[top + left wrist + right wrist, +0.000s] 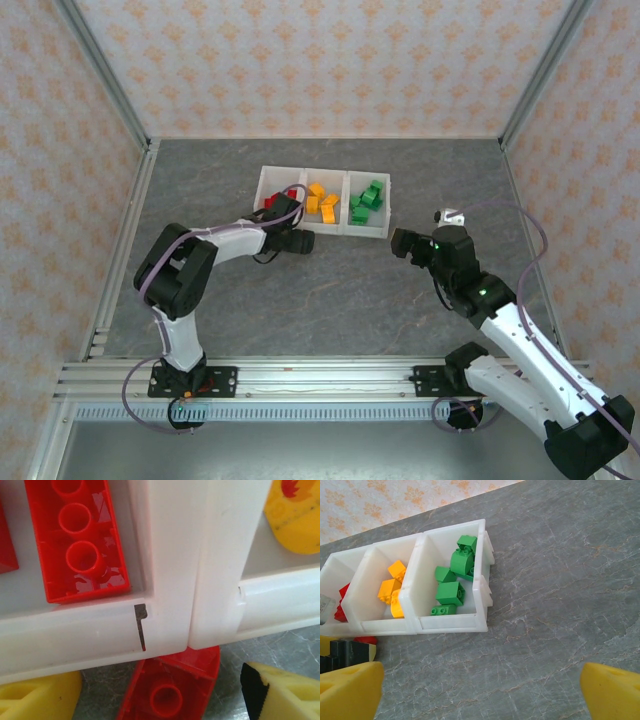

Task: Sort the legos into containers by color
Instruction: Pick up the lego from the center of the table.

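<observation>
1. The left end effector [162,696] stands partly open at the 7 o'clock corner of the containers [451,623]. Its yellow pads [37,697] flank a red lego [175,672] with a gap on each side, so it grips nothing.
2. That red lego lies hollow side up on the bench [350,290]. It is just beside the near outer wall, where the left and middle compartments join.
3. The right end effector [480,692] is spread wide and empty. It hovers over bare bench at the containers' 4 o'clock, well apart from them.
4. The containers sit toward 12 o'clock of the bench. Red legos [80,540] lie in the left compartment, orange-yellow legos [390,587] in the middle one and green legos [451,591] in the right one.
5. The bench is grey and marbled. Patterned wall panels [330,60] close it at 9, 12 and 3 o'clock, and metal posts [105,70] stand at the corners.
6. A rail [320,375] carrying both arm bases edges the bench at 6 o'clock.
7. Bare bench lies between the arms, and also at 3 and 9 o'clock of the containers. A narrower strip separates them from the back wall.
</observation>
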`<state>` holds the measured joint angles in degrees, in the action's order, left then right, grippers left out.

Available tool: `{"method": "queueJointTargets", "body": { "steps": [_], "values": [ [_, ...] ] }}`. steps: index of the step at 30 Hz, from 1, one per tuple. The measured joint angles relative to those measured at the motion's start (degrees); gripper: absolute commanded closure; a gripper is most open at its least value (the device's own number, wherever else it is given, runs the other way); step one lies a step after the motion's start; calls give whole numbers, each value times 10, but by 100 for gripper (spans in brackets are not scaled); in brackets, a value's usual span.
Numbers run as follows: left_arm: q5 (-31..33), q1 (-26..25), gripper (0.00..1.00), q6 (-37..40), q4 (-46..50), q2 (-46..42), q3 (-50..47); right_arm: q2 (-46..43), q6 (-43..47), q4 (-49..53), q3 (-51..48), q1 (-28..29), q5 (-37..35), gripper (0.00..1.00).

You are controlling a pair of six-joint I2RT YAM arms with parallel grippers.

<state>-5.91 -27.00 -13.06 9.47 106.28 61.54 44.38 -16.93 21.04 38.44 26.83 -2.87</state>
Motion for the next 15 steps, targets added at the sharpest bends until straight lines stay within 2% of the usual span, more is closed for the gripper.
{"method": "queueJointTargets", "body": {
  "steps": [6, 15],
  "values": [
    [4, 0, 29, 10, 4, 2, 3, 0, 0, 0, 0, 0, 0, 0],
    [3, 0, 37, 10, 5, 2, 2, 3, 0, 0, 0, 0, -2, 0]
  ]
}}
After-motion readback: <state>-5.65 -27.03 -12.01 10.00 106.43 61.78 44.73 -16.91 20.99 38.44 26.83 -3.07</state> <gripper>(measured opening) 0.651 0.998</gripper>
